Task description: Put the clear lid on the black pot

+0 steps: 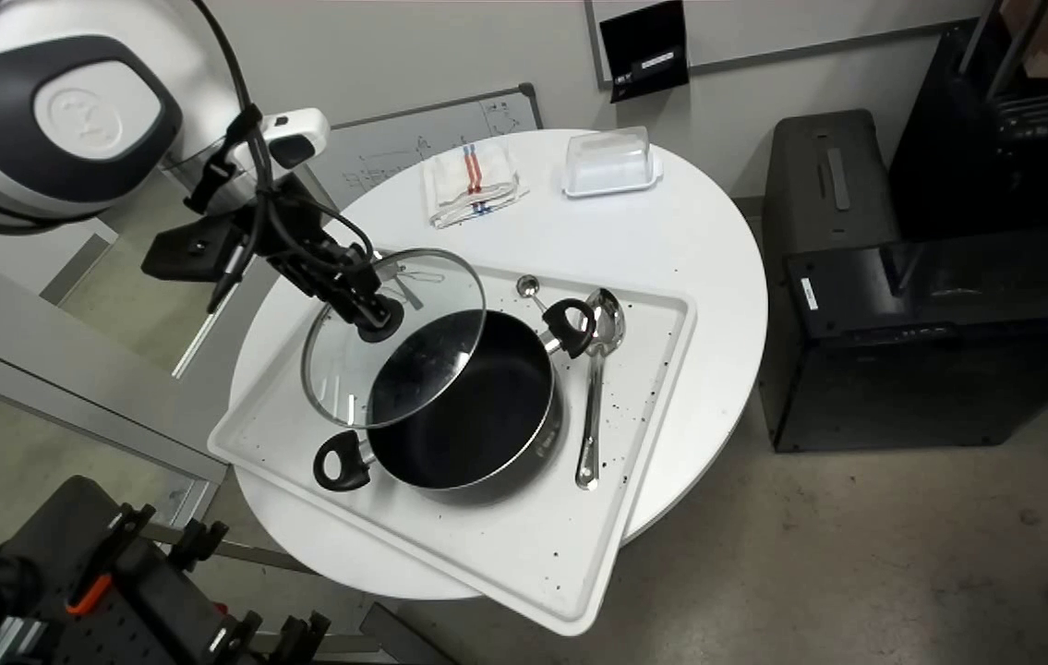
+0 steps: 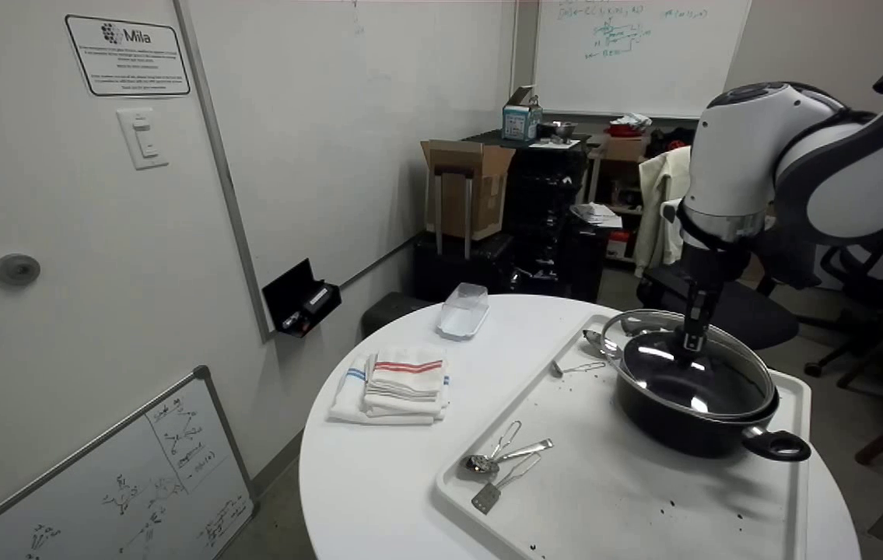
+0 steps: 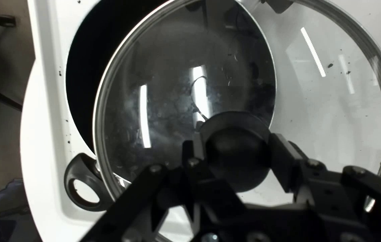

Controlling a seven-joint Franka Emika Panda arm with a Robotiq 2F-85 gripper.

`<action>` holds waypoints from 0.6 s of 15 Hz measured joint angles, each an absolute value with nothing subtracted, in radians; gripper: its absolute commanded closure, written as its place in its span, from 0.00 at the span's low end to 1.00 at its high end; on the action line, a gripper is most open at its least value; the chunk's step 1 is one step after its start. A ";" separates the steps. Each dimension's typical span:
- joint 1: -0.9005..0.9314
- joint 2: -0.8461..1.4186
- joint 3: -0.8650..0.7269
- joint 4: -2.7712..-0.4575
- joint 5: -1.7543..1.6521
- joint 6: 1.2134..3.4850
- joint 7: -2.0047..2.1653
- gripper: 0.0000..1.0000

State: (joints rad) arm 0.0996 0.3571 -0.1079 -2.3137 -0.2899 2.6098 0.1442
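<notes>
Gripper (image 1: 370,312), at the left of an exterior view, clasps the dark knob (image 3: 237,159) of the clear lid (image 1: 408,365), a finger (image 3: 282,161) on each side in the wrist view. The lid is off-centre over the black pot (image 1: 500,406), overlapping only part of the opening and jutting past the rim on the gripper's side; whether lid and pot touch, I cannot tell. The pot stands on a white tray (image 1: 496,573), and folded towels (image 1: 473,180) lie farther back on the round table (image 1: 708,240). Rightward come a small measuring spoon (image 1: 528,286) near one pot handle (image 1: 558,319), a long silver spoon (image 1: 591,406) on the tray just beside the pot, a clear-covered dish (image 1: 611,164) at the back and, on the floor, a black case (image 1: 902,388).
</notes>
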 measured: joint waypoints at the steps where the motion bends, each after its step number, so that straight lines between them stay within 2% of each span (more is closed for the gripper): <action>1: 0.090 0.357 -0.108 -2.309 -0.274 2.598 0.148 0.76; 9: 0.038 0.370 -0.110 -2.260 -0.169 2.530 0.204 0.76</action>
